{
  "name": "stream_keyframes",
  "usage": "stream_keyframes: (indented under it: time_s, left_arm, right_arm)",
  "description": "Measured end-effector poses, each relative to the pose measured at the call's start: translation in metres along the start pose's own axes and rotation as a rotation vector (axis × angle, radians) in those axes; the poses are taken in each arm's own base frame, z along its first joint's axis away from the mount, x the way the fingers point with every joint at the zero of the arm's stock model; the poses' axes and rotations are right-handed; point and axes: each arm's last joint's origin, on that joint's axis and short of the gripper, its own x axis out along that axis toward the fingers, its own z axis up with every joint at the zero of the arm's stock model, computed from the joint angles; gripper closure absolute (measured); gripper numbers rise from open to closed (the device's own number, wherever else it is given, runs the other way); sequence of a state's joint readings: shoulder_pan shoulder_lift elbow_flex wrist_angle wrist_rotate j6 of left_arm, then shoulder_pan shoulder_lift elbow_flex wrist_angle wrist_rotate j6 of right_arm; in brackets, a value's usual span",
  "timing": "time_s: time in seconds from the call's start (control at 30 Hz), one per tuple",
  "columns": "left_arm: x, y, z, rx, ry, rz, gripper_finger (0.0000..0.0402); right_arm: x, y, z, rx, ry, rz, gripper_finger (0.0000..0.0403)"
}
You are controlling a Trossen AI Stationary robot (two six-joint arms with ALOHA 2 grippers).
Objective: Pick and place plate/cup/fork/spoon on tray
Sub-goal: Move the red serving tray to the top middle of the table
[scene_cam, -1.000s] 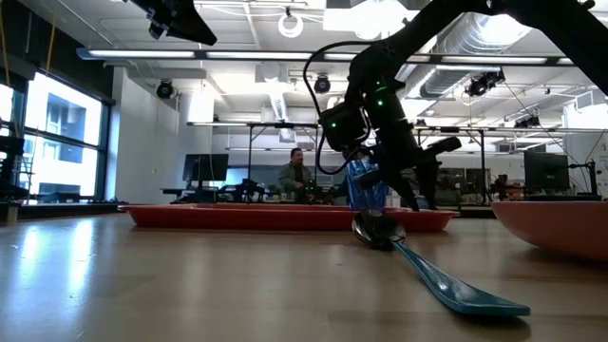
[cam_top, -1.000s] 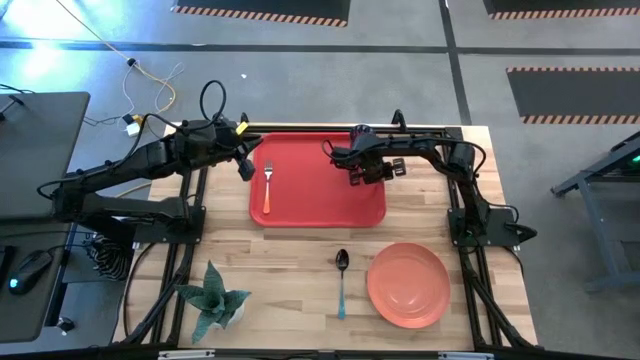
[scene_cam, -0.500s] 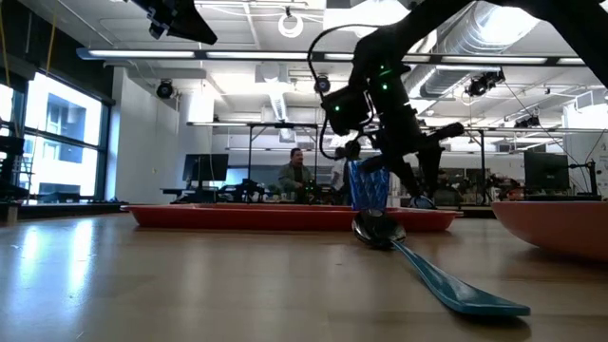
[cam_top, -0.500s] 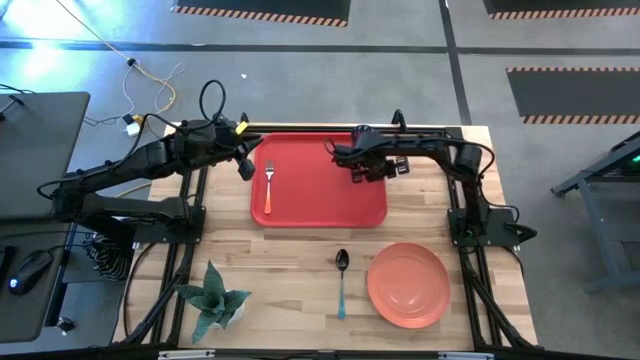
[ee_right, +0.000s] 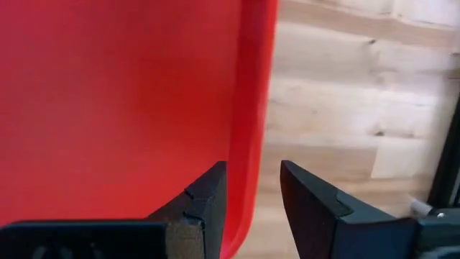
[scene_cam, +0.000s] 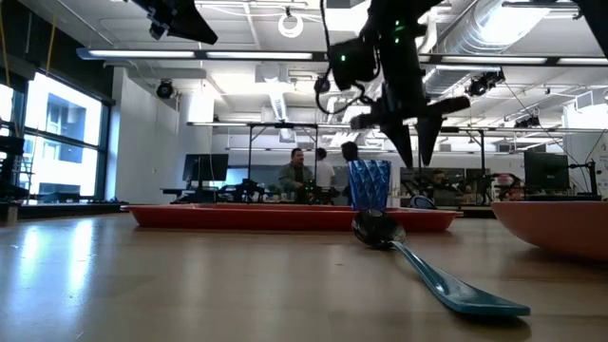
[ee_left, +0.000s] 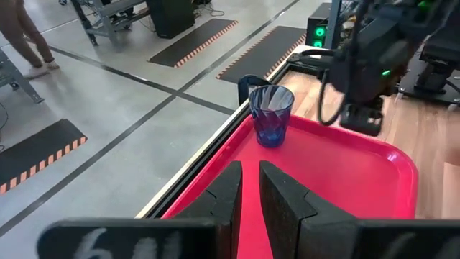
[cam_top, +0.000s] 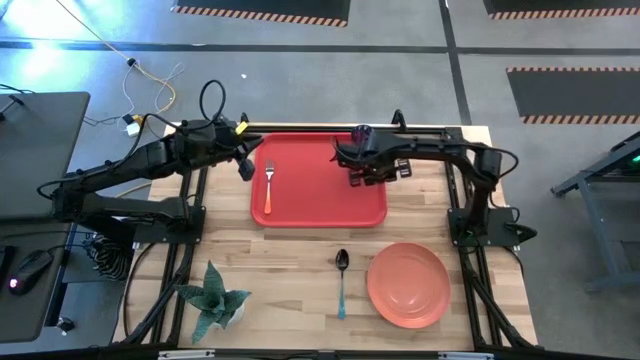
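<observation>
Cup [scene_cam: 369, 184] now stands alone on the tray [cam_top: 318, 210], the right pincer [scene_cam: 410, 142] released and lifted clear, so spoon [cam_top: 341, 280] and plate [cam_top: 407, 285] remain on the table [cam_top: 290, 270].

Red tray [cam_top: 318, 200] on pale wooden table [cam_top: 290, 270]. Translucent blue cup [ee_left: 272, 115] with faceted pattern. Fork [cam_top: 267, 187] with orange handle and silver tines. Spoon [cam_top: 341, 281] with light-blue handle and dark shiny bowl. Salmon-pink plate [cam_top: 407, 285]. Green plant [cam_top: 214, 300] with paler stripes on leaves. Black arms with small green lights. Orange-and-black striped edges on dark floor mats [cam_top: 572, 95], grey floor.
</observation>
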State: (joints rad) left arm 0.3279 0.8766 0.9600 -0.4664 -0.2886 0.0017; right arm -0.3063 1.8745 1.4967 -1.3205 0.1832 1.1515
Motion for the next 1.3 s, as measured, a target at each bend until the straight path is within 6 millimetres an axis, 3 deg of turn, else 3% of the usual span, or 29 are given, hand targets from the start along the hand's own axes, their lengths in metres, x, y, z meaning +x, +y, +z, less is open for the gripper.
stream_keyframes:
  time_s: [0.47,0.7,0.83,1.03,1.3]
  left_arm:
    - [-0.001,-0.001,-0.011,0.084,0.106,-0.058,0.0362]
    - [0.004,-0.002,-0.022,0.068,0.229,-0.037,0.0361]
    - [0.02,-0.002,-0.035,0.037,0.376,-0.005,0.0362]
    - [0.05,0.002,-0.062,-0.021,0.594,0.071,0.0362]
    - [0.079,0.017,-0.083,-0.183,0.759,0.193,0.0361]
  right_arm:
    - [-0.052,-0.001,-0.075,-0.029,-0.043,0.18,0.0281]
    - [-0.06,0.001,-0.114,-0.016,-0.029,0.216,0.0281]
    - [-0.062,0.002,-0.129,0.023,-0.043,0.225,0.0281]
    - [-0.068,-0.002,-0.134,0.044,-0.113,0.247,0.0281]
    - [-0.097,-0.033,-0.114,0.044,-0.27,0.345,0.0281]
